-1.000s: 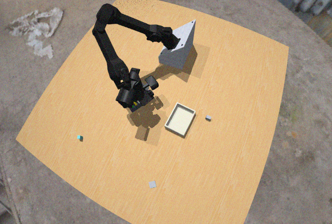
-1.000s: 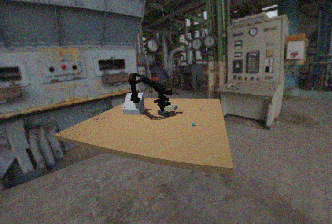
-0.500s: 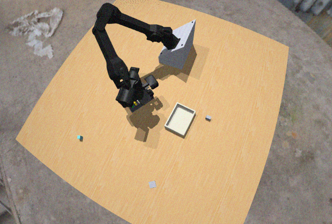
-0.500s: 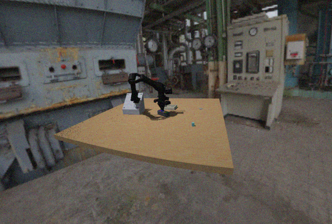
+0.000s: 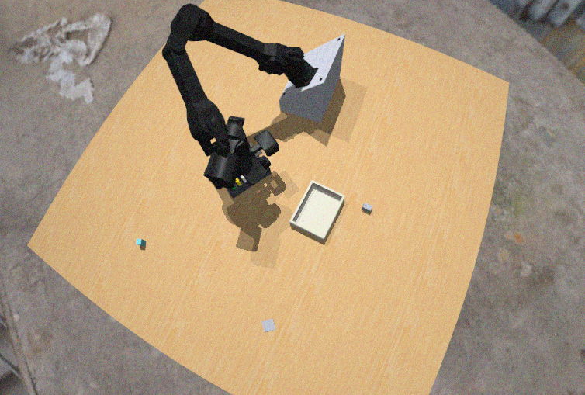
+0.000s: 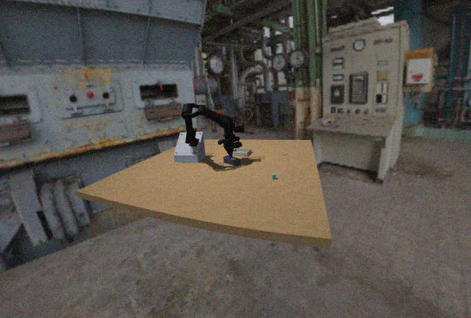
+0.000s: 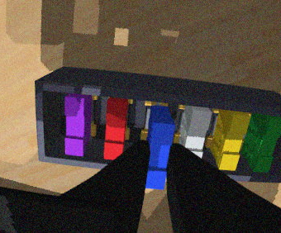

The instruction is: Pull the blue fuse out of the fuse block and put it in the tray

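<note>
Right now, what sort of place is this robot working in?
Likely an old factory or plant hall: a grey control cabinet with dials, round pressure gauges on pipes, and heavy rusted machinery behind the wooden table.

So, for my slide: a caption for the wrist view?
Gripper shut on the blue fuse, between red and grey fuses in the block.

A grey wedge-shaped mount stands at the far side of the wooden table. Two small blocks and a flat square tile lie well apart: cyan, grey, pale grey.
</note>
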